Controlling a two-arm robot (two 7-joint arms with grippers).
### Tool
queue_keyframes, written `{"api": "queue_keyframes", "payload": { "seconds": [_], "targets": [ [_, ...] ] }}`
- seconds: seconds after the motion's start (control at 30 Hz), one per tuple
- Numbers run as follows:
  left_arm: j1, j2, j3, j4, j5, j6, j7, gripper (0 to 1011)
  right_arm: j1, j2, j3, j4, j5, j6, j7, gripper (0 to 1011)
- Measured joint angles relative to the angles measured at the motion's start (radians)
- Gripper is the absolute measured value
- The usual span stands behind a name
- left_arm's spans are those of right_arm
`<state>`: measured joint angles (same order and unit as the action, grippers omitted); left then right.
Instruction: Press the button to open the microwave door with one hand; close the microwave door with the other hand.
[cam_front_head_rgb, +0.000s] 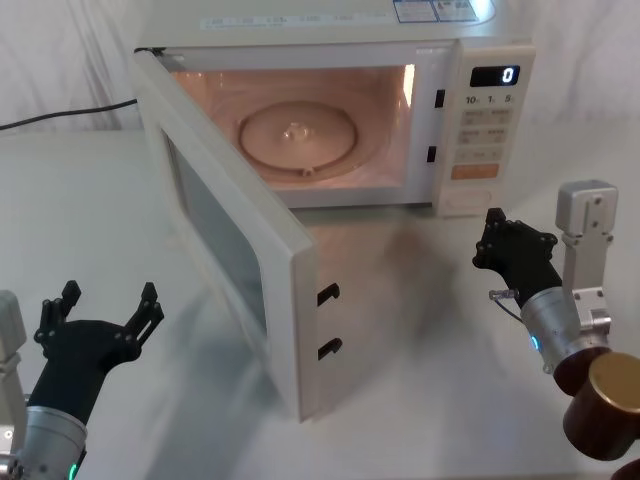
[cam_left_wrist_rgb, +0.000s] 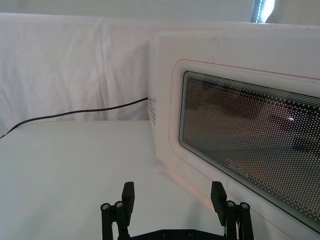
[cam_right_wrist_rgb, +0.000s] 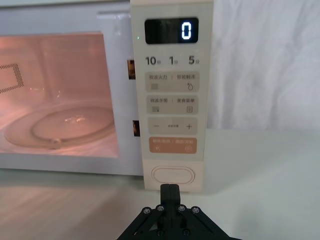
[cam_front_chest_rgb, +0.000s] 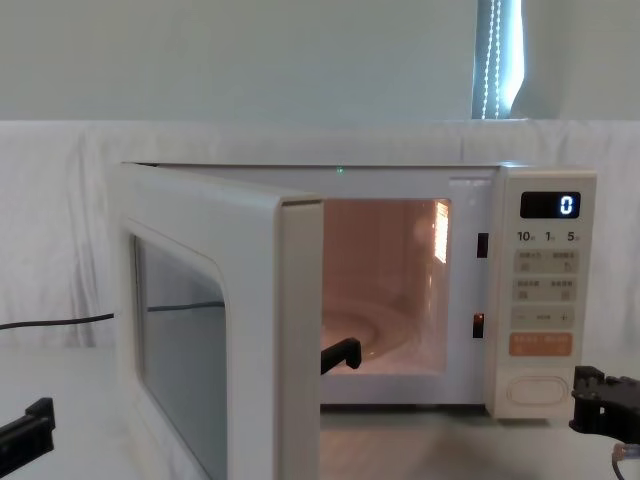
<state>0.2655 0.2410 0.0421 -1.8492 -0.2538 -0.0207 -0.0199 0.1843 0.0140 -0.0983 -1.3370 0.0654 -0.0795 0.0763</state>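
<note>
The first step looks done: the microwave door (cam_front_head_rgb: 235, 255) stands swung wide toward the robot, hinged on the left side of the microwave (cam_front_head_rgb: 330, 45), with the lit cavity and its glass turntable (cam_front_head_rgb: 297, 137) exposed, so the step in hand is the closing. Going left to right, the left end effector (cam_front_head_rgb: 100, 322) hovers low over the counter (cam_front_head_rgb: 90, 220) to the left of the door's outer face, apart from it, with its 2 fingers (cam_left_wrist_rgb: 129, 192) spread wide and nothing between them; in the left wrist view the dotted window (cam_left_wrist_rgb: 255, 140) of the door sits just ahead and to one side. By my judgement the next move calls for this arm to come in against the outer face near the free edge, where the 2 latch hooks (cam_front_head_rgb: 328, 320) stick out, and push it round toward the cavity until those hooks seat. Past the open cavity is the control panel, its display (cam_front_head_rgb: 495, 75) reading 0, an orange key (cam_right_wrist_rgb: 172, 145) below, and the button (cam_right_wrist_rgb: 173, 175) lowest of all. The right end effector (cam_front_head_rgb: 497, 243) sits just in front of that button, a little short of it, its fingers pressed together into a single tip and holding nothing; it probably only needs to stay clear.
</note>
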Motion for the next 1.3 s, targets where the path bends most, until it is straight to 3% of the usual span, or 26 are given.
{"api": "queue_keyframes", "payload": {
  "seconds": [0.63, 1.3],
  "targets": [
    [0.000, 0.000, 0.000, 0.000, 0.000, 0.000, 0.000, 1001, -0.090, -0.024, 0.009, -0.082, -0.014, -0.050, -0.028, 0],
    [0.000, 0.000, 0.000, 0.000, 0.000, 0.000, 0.000, 1001, -0.127, -0.039, 0.028, -0.109, -0.025, -0.071, -0.047, 0]
  ]
}}
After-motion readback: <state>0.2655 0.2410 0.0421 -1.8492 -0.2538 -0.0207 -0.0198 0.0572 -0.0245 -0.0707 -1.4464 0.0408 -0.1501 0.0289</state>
